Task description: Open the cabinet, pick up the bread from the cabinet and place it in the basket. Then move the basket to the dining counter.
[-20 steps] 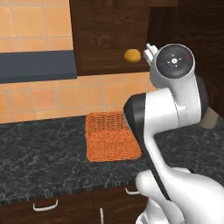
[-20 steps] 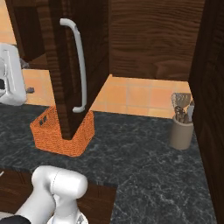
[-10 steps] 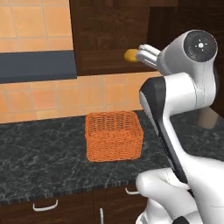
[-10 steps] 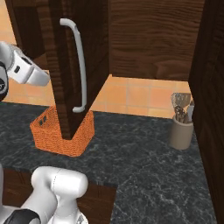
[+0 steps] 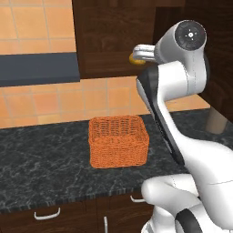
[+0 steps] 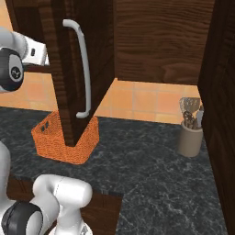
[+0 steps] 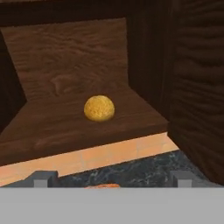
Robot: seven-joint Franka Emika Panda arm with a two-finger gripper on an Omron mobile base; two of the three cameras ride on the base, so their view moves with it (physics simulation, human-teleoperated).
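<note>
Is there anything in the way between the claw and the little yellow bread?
No. In the hand view the open claw faces the bread with just bare cabinet shelf between them.

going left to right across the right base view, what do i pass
end effector → basket → cabinet door handle → utensil holder

No writing for me to read

I find no readable letters, numbers, labels or brand marks anywhere: the cabinet (image 6: 82, 69) door is plain wood grain, the basket (image 5: 118, 141) is bare wicker, the bread (image 7: 99, 108) is unmarked, and the dark worktop (image 5: 41, 168) carries only its stone speckle.
</note>
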